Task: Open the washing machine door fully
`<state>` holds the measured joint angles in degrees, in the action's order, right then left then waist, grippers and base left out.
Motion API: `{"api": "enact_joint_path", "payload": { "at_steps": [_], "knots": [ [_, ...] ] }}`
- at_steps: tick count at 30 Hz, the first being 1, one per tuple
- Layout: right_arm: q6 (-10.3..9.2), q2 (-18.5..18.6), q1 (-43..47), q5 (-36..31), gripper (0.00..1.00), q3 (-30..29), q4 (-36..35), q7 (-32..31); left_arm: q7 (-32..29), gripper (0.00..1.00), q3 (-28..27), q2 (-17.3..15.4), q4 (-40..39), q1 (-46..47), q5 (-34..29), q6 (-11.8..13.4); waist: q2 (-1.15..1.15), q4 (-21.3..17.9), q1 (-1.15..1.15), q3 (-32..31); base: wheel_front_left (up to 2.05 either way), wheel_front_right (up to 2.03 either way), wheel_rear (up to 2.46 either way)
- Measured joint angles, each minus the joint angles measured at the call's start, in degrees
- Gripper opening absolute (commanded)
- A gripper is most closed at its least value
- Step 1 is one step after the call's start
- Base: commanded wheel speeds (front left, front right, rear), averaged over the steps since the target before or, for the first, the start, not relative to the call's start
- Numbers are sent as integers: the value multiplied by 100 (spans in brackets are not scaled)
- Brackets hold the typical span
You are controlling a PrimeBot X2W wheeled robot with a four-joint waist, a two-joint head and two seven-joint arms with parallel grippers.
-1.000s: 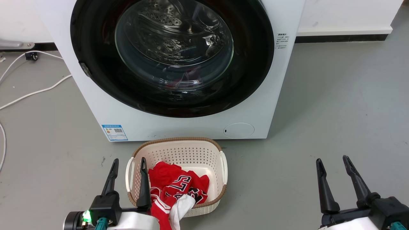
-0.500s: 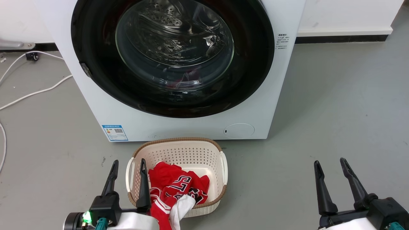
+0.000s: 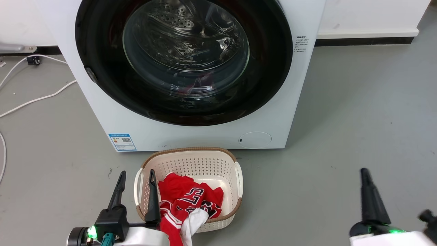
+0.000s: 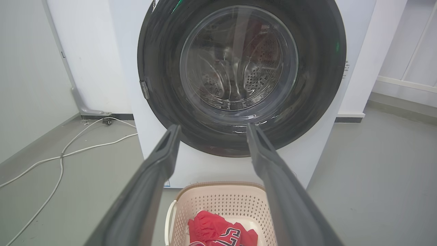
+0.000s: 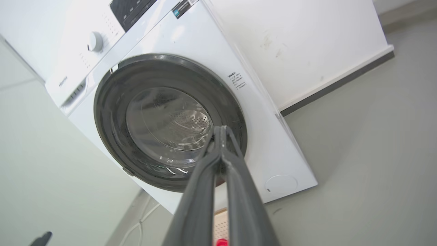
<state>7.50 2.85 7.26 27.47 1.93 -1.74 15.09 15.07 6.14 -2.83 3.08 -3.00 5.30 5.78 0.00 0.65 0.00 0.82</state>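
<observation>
The washing machine door [image 3: 184, 61] lies closed, flush on the washing machine [image 3: 191, 135] ahead, so with my right hand [image 5: 221, 129] pinched together and left hand [image 3: 137, 171] spread, I should hook its rim and swing wide above the basket [image 3: 191, 149].

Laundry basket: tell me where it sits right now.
The laundry basket sits on the floor at the lower middle of the head view, directly in front of the washing machine, with the left gripper beside its left rim.
</observation>
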Motion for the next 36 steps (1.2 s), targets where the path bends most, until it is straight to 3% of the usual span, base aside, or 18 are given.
{"api": "enact_joint_path", "payload": {
  "at_steps": [2, 7, 11, 16, 23, 36],
  "knots": [
    [0, -4, -25, 1582, 0, -10, 0, 0, 0, 100, -11, -1, -2, -1, 0, 0, 0, -13, 0, 0, 0, 0, 0],
    [0, 0, -80, 4464, 0, 278, 46, 1, 0, 100, -33, 0, -1, -1, 0, -5, 0, -41, 0, 3, 0, 0, 0],
    [0, -5, -108, 6121, 0, 661, -116, -35, 0, 100, -42, 1, -1, -2, -1, -20, 0, -50, 0, 6, 0, 0, 0],
    [0, -7, -16, 7519, 0, 416, -501, -791, 0, 100, -49, 0, -16, -2, -1, -18, 0, -54, 0, 16, 0, 0, 0],
    [0, -2, 133, 7377, 0, 18, -424, -1680, 0, 100, -42, -1, -22, -2, -1, -1, 0, -31, 0, 30, 0, 0, 0],
    [0, -2, 174, 7125, 0, 9, -342, -1870, 0, 100, -74, -1, -54, -14, -9, -1, 0, -18, 0, 92, 0, 0, 0]
  ]
}}
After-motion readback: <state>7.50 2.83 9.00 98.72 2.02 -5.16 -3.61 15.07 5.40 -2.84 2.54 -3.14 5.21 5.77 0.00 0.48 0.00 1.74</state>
